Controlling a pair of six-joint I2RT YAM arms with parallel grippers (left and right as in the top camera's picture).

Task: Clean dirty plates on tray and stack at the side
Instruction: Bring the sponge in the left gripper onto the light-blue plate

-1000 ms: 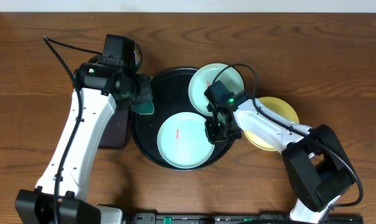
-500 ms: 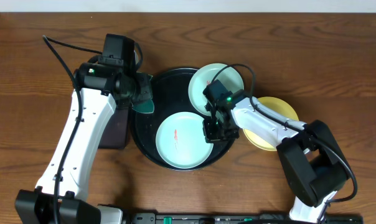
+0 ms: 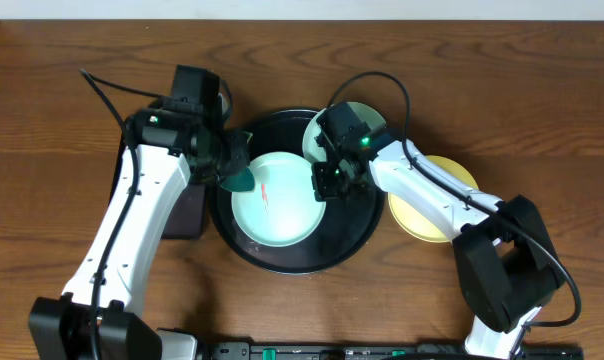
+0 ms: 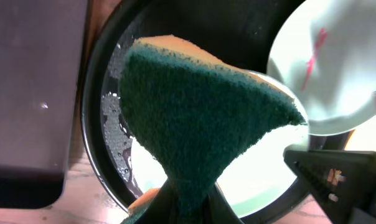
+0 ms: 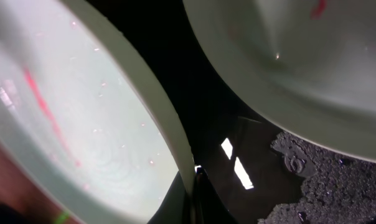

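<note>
The large round black tray (image 3: 352, 235) holds two light blue-green plates. The nearer plate (image 3: 279, 205) has a red smear and is tilted up; my right gripper (image 3: 322, 182) is shut on its right rim, which also shows in the right wrist view (image 5: 169, 124). The second blue-green plate (image 3: 367, 118) lies at the tray's far right, partly hidden by the right arm. The pale yellow plate (image 3: 437, 212) lies on the table right of the tray. My left gripper (image 3: 227, 160) is shut on a green sponge (image 4: 200, 118) at the held plate's left edge.
A dark rectangular tray (image 3: 187, 210) lies left of the round tray, under the left arm. Water drops wet the round tray's floor (image 4: 113, 137). The wooden table edge runs along the back, near the wall.
My right gripper has lifted and dragged the smeared plate up and leftward on the tray. My left gripper with the sponge has moved only slightly; the plate's left edge has come to it.
</note>
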